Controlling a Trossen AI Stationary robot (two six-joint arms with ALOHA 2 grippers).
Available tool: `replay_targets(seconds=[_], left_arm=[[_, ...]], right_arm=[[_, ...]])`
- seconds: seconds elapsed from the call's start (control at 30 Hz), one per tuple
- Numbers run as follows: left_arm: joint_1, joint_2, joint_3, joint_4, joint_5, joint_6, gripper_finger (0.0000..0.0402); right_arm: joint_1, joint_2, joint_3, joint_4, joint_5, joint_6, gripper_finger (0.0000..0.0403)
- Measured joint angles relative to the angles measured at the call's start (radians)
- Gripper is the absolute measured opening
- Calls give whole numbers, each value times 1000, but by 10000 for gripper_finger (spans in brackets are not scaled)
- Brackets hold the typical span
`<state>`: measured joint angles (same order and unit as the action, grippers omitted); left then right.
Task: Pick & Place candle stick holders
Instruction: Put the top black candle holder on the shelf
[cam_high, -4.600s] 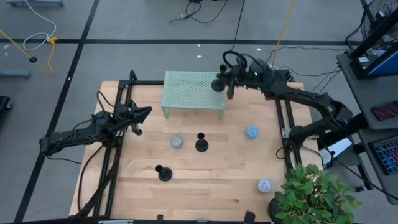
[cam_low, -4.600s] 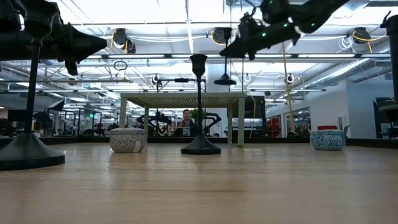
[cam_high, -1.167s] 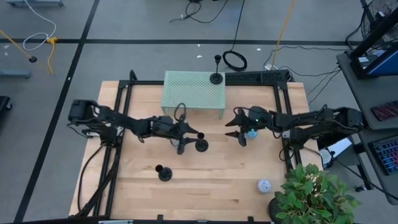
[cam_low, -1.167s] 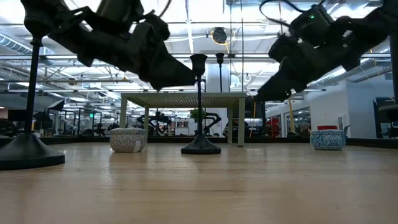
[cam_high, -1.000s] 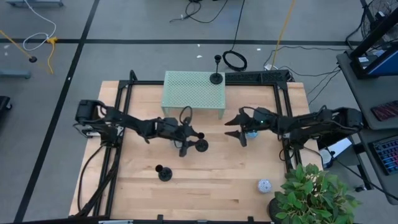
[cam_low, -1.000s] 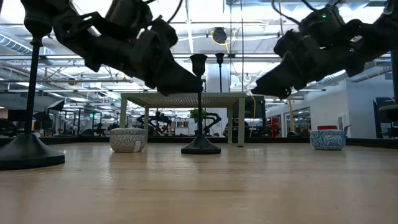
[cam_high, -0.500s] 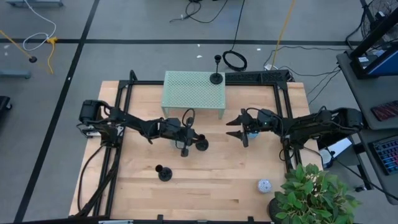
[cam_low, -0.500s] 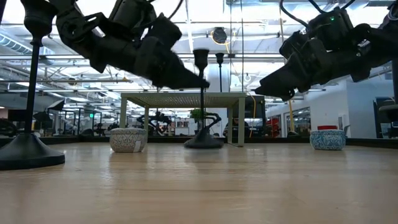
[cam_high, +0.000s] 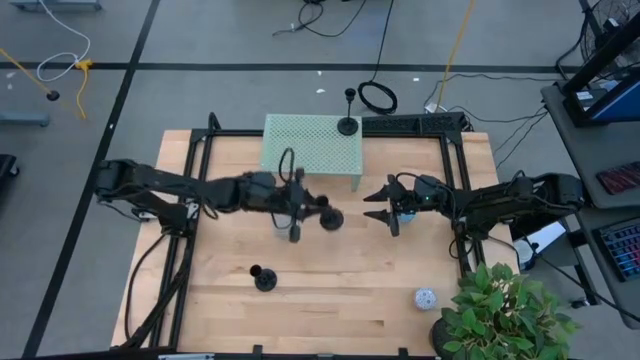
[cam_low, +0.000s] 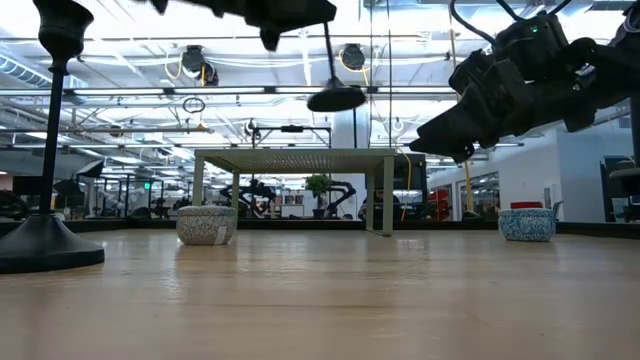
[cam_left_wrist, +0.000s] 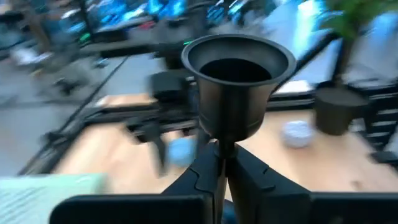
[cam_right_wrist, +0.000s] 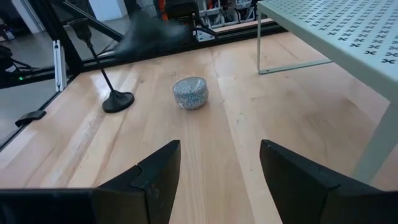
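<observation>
1. The left gripper is squeezed tight on the thin stem of a black candle stick holder. Its two fingers press the stem from both sides, just under the little cup on top.
2. In the low view this held holder hangs in the air, tilted slightly, high above the wooden table.
3. The right gripper has its jaws spread wide with nothing between them. It hovers over the table, facing the left gripper, with a blue speckled puck just behind it.
4. A second holder stands on the table, well apart from both grippers.
5. A third holder stands on the green rack, beyond both grippers.
</observation>
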<state>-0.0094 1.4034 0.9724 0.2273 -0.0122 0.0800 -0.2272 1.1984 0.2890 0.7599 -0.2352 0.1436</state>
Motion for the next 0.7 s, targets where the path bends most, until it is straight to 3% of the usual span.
replay_targets(seconds=[0.2,0.57,0.7], left_arm=[[119,8,185,-167,-185,-55,13],[467,51,211,-151,-193,-146,14],[549,107,211,-103,-139,-187,14]], right_arm=[[0,0,0,-1,1,2,212],[0,0,0,-1,2,2,212],[0,0,0,-1,2,2,212]])
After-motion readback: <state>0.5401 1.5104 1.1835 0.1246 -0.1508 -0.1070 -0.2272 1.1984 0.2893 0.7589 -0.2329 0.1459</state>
